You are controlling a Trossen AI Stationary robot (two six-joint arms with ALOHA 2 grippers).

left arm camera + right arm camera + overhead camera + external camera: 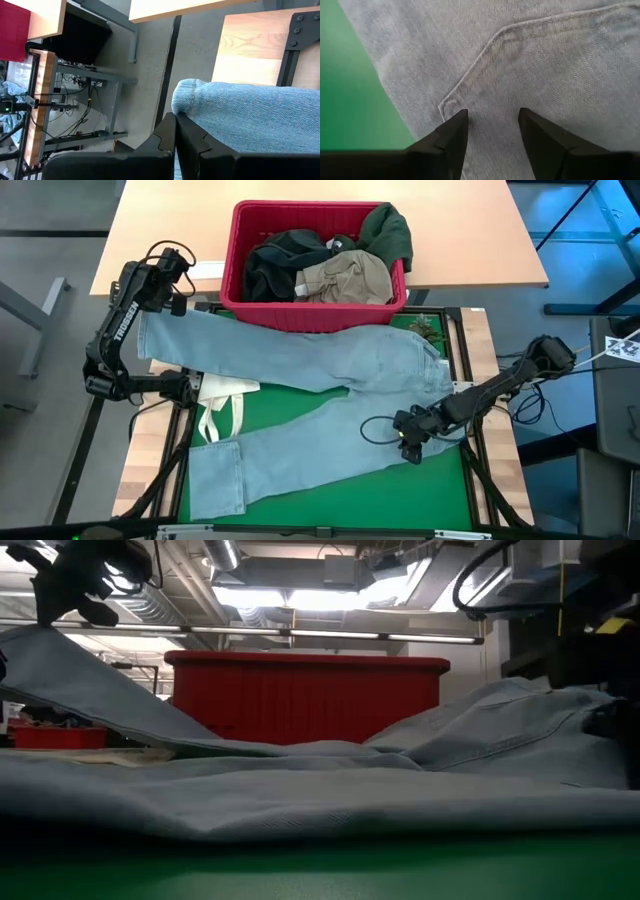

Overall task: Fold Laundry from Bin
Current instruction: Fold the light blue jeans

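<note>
My left gripper (172,268) pinched the light blue denim jeans (330,370) by a hem; my right gripper (408,442) hovered spread. Nothing was folded; dark and khaki garments (320,268) filled the red slotted plastic bin (232,270).

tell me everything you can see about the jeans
The jeans are light blue denim with visible seams and a stitched pocket, spread out on the green mat in front of the red bin. One leg runs up to the left gripper, shut on its hem and holding it lifted. The right gripper is open over the seat pocket. A white tote bag lies partly under them.
</note>
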